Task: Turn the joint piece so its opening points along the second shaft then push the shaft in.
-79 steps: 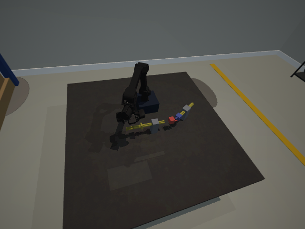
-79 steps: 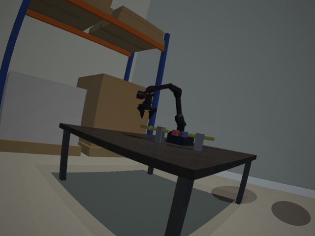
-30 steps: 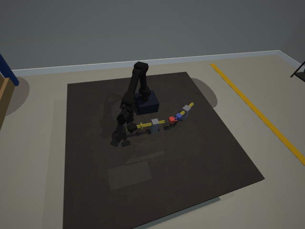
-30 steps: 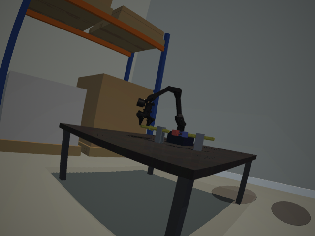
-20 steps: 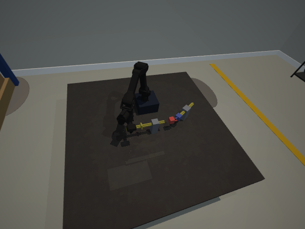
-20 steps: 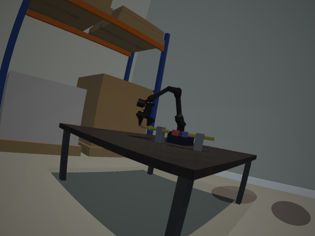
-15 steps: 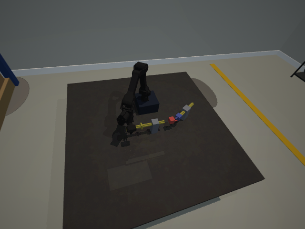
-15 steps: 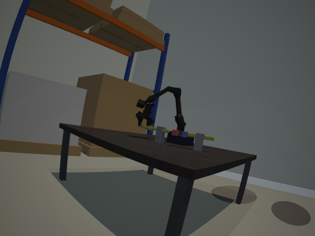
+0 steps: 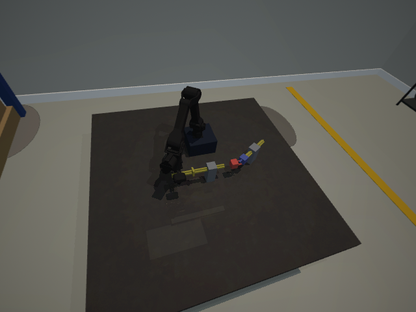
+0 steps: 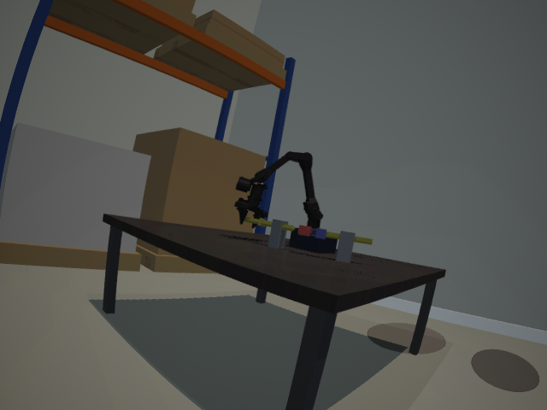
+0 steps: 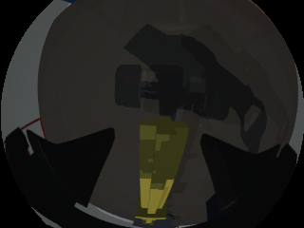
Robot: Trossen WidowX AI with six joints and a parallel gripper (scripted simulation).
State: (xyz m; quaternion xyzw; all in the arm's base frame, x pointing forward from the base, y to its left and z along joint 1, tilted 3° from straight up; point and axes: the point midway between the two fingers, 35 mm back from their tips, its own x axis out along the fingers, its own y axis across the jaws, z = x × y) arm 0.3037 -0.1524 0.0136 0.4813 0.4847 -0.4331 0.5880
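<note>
My gripper [image 9: 173, 175] [image 10: 249, 223] [image 11: 159, 137] is open, its fingers on either side of the free outer end of the second yellow shaft [image 9: 200, 169] [image 10: 270, 225] [image 11: 158, 154], with gaps showing in the wrist view. That shaft, with a yellow collar [image 9: 192, 171], passes through a grey block [image 9: 210, 173] [image 10: 277, 234]. The red joint piece [image 9: 233, 163] [image 10: 304, 230] is hinged to the blue piece [image 9: 244, 158] [image 10: 320, 233] on the first shaft [image 9: 261, 142] [image 10: 364, 241]. It faces roughly toward the second shaft's inner end, with a gap between. Exact alignment is unclear.
The first shaft's grey block [image 9: 254, 147] [image 10: 345, 247] stands to the right on the dark table [image 9: 279, 218] [image 10: 247, 266]. The arm's dark blue base [image 9: 201, 145] is behind the shafts. A rack [image 10: 282, 110] with boxes stands beyond the table.
</note>
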